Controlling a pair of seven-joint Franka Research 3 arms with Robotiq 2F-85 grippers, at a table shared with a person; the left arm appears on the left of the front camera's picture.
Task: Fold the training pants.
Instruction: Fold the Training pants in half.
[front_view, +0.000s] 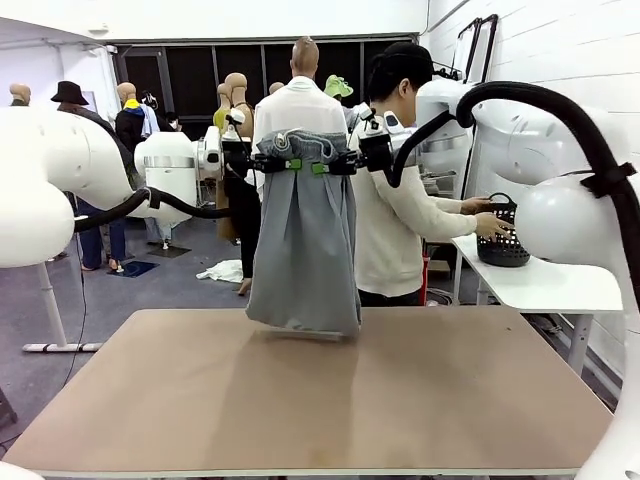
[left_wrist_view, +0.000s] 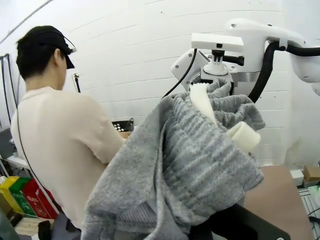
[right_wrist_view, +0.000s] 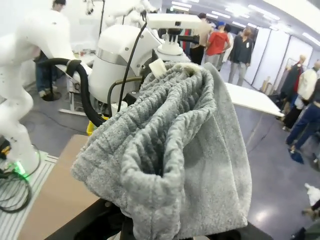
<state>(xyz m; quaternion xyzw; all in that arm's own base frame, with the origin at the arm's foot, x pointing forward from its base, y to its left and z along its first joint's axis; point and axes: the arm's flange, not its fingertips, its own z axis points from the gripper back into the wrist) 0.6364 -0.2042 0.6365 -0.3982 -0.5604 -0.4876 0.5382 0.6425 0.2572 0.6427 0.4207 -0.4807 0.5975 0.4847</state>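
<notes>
Light grey soft ribbed-fabric training pants (front_view: 305, 240) hanging lengthwise below both jaws, gathered waistband bunched between them, hem edge touching brown tabletop (front_view: 300, 400). Left gripper (front_view: 290, 164) clamped shut on waistband's left end; right gripper (front_view: 322, 167) clamped shut on right end, green pads close together. Black perforated basket (front_view: 503, 240) on white side table (front_view: 545, 285), well right of jaws, under person's hands (front_view: 490, 222); contents indiscernible.

You have the training pants (front_view: 303, 240) hanging between the left claw (front_view: 272, 162) and right claw (front_view: 338, 166), hems touching the worktop's (front_view: 300, 400) far edge (person (front_view: 395, 215) behind, far right).
</notes>
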